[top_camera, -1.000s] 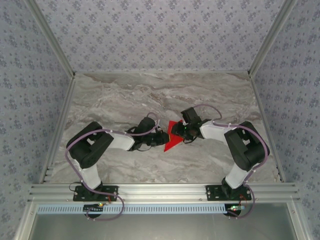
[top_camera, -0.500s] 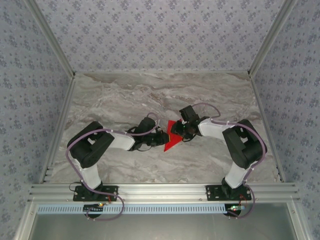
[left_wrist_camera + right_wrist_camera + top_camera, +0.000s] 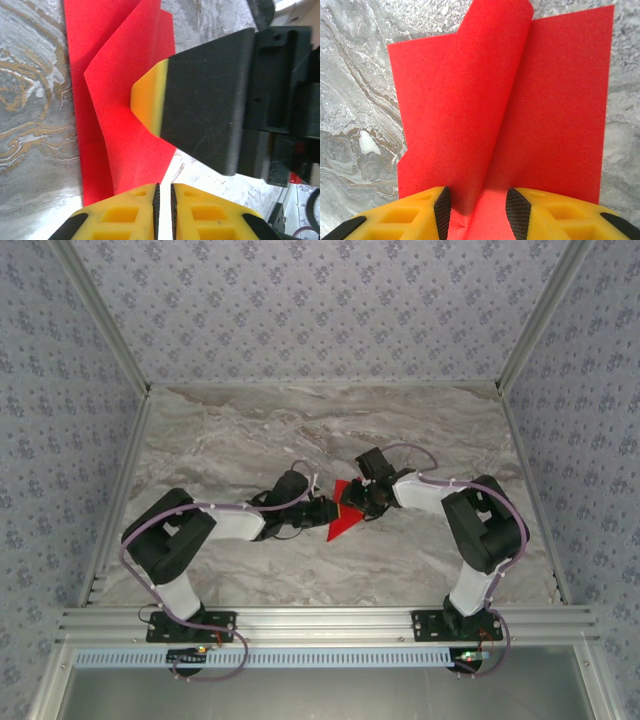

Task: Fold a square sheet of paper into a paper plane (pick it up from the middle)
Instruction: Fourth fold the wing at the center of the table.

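The square sheet of paper (image 3: 341,523) is bright red and lies partly folded at the middle of the marble table, between both grippers. My right gripper (image 3: 356,502) stands on its right part, open. In the right wrist view its pads straddle a raised curled flap of the paper (image 3: 470,100), with the right gripper (image 3: 476,197) not closed on the flap. My left gripper (image 3: 325,510) sits at the paper's left edge. In the left wrist view the left gripper (image 3: 163,186) is shut to a thin slit with only table showing through it, beside the paper (image 3: 120,75). One right finger (image 3: 200,100) presses its yellow tip into the sheet.
The grey marble table (image 3: 250,430) has free room on all sides of the paper. Aluminium rails (image 3: 330,622) run along the near edge by the arm bases. Patterned walls (image 3: 320,300) close in the back and sides.
The right gripper has hardly moved over the paper. The left arm has raised its gripper a little. The visible red patch has narrowed.
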{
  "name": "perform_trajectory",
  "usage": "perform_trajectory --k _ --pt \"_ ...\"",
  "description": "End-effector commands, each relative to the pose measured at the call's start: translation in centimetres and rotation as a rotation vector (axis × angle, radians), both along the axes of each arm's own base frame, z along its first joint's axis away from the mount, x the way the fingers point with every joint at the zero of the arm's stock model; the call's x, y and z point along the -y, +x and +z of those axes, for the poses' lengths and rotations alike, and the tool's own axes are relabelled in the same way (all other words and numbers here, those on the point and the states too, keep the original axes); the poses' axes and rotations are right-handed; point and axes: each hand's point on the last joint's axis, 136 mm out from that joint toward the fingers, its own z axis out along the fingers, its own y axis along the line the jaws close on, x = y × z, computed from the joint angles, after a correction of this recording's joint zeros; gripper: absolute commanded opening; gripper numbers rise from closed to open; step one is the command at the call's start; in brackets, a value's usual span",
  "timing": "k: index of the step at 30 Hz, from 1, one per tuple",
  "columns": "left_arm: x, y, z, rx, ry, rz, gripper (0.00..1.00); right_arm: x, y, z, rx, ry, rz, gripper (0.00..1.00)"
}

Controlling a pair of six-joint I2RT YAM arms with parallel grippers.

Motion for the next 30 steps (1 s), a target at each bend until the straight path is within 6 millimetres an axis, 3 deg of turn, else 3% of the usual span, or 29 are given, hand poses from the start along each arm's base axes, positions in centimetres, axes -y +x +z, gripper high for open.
perform_trajectory --k 1,13,30 --pt "0.4 -0.4 1.1 0.028 -0.019 -0.026 0.17 6.0 -6.9 -7.6 -0.279 -0.286 -0.033 0.44" --pt "0.9 -1.0 -1.2 -0.027 0.023 -0.050 0.17 6.1 -7.0 -7.7 -0.284 -0.292 -0.035 0.45" --pt "-0.4 -0.5 -3.1 -0.047 0.121 -0.003 0.17 6.4 -7.4 -8.3 -0.307 -0.324 -0.034 0.46"
